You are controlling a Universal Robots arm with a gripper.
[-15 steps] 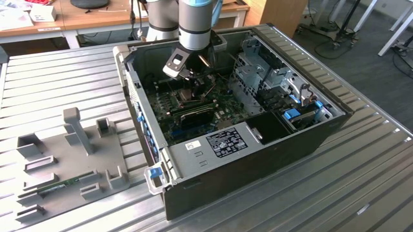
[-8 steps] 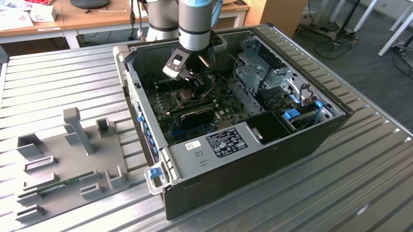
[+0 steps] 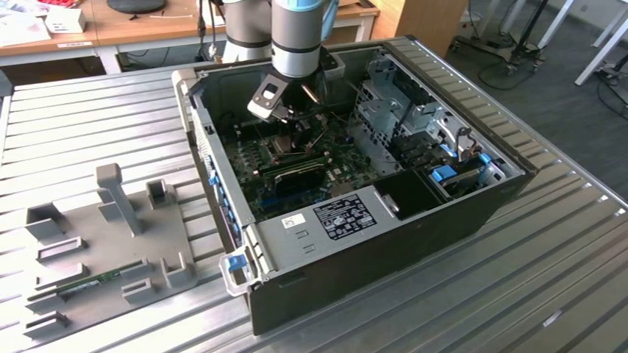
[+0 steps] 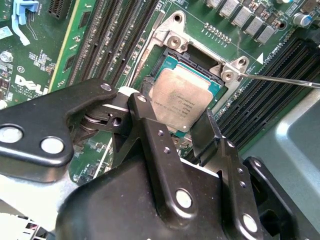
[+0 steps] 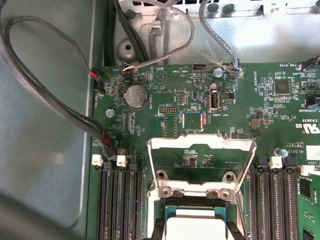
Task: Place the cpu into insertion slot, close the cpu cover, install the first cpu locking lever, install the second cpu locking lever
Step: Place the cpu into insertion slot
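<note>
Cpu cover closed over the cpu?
No. In the first wrist view the cover is swung back open, and the metal top of the cpu lies uncovered.

1. The worktop point(image 3: 549, 294) is a silver metal surface with long parallel ribs running across it in the exterior view.
2. A dark computer case point(image 3: 481, 213) lies on its side near the middle of the worktop, with its open side facing up.
3. A flat grey tray point(image 3: 98, 254) with upright posts and brackets lies on the worktop just beside the case, towards the exterior view's left.
4. A small pale scrap point(image 3: 552, 318) lies on the ribs near the exterior view's lower right, well apart from the tray.
</note>
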